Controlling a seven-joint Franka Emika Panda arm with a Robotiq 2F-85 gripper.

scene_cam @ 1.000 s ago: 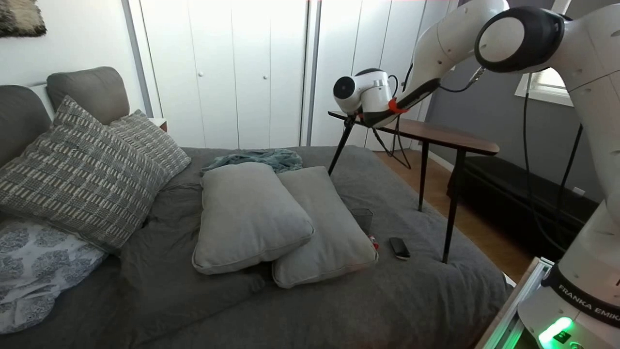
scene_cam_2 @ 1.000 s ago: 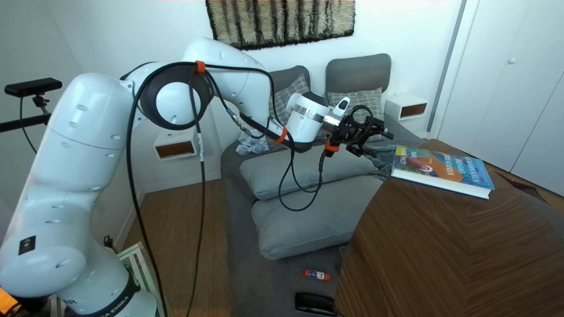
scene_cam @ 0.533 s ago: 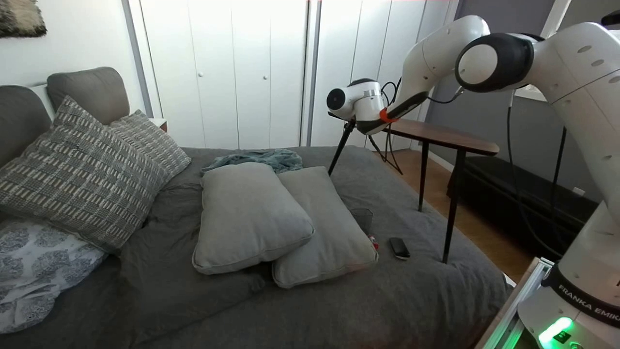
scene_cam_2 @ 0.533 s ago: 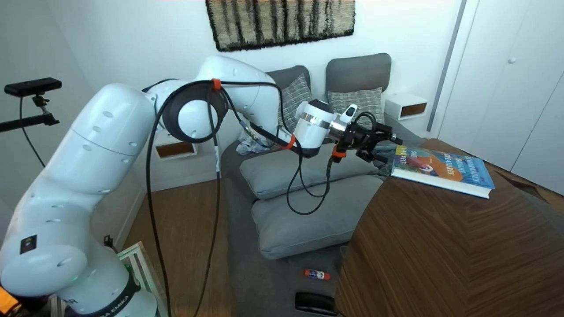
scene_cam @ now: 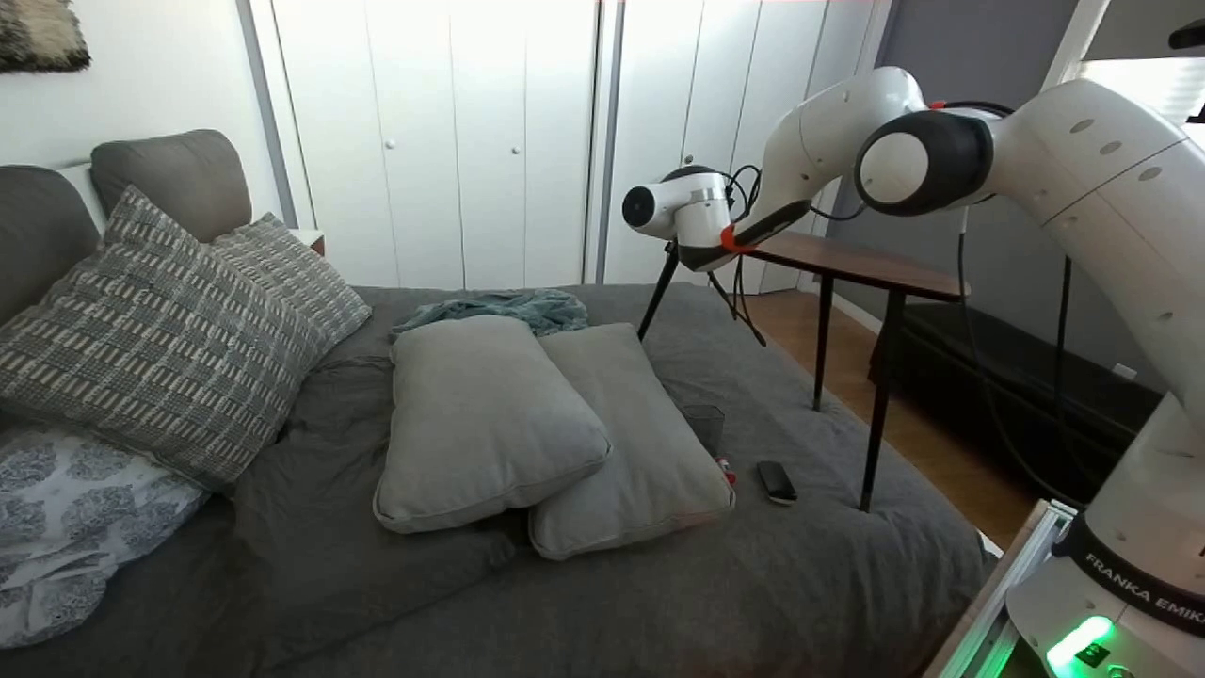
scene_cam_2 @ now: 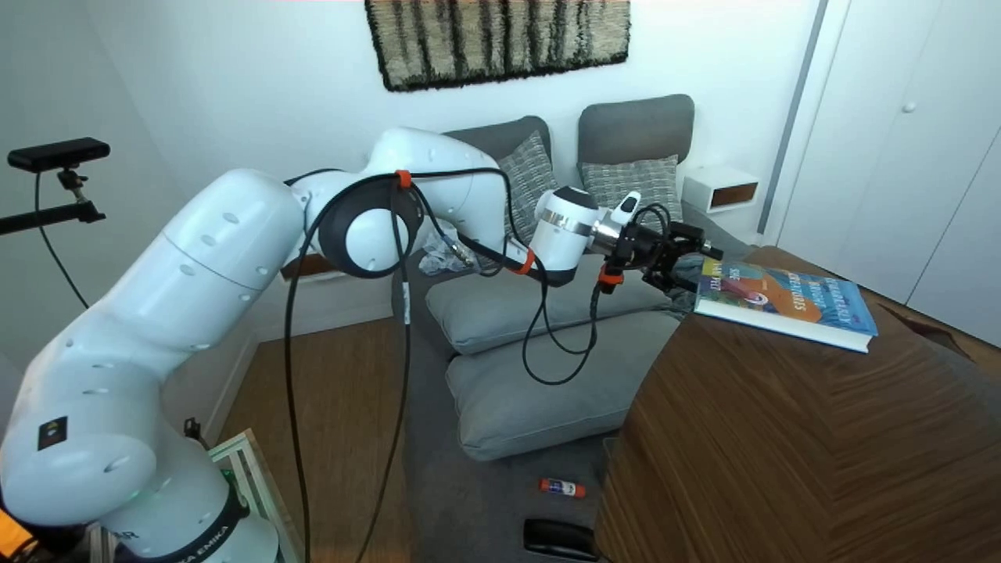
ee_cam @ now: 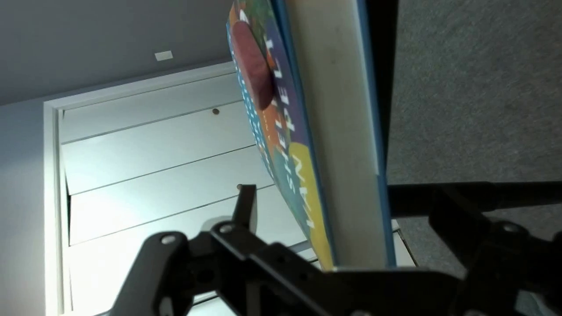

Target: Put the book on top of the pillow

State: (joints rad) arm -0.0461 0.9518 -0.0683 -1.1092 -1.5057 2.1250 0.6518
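Observation:
The book (scene_cam_2: 786, 303), thick with a blue and orange cover, lies flat at the edge of the wooden table (scene_cam_2: 782, 453). My gripper (scene_cam_2: 701, 269) is open at the book's near edge. In the wrist view, the book (ee_cam: 338, 131) shows its page edge between the open fingers of the gripper (ee_cam: 344, 204), with gaps on both sides. Two plain light-grey pillows lie overlapping on the bed: the upper pillow (scene_cam: 490, 414) and the lower pillow (scene_cam: 640, 447). They also show below my arm in an exterior view (scene_cam_2: 547, 391). In an exterior view, my arm mostly hides the gripper.
Table legs (scene_cam: 877, 405) stand on the bed. A glue stick (scene_cam_2: 561, 488), a dark handheld object (scene_cam_2: 559, 539) and a clear box (scene_cam: 704, 426) lie near the pillows. A teal blanket (scene_cam: 555, 309) is behind them. Checked pillows (scene_cam: 188, 339) lean at the headboard.
My arm has lowered and reached forward. The gripper has moved toward the book and slightly down, to its edge. The book and pillows have not moved.

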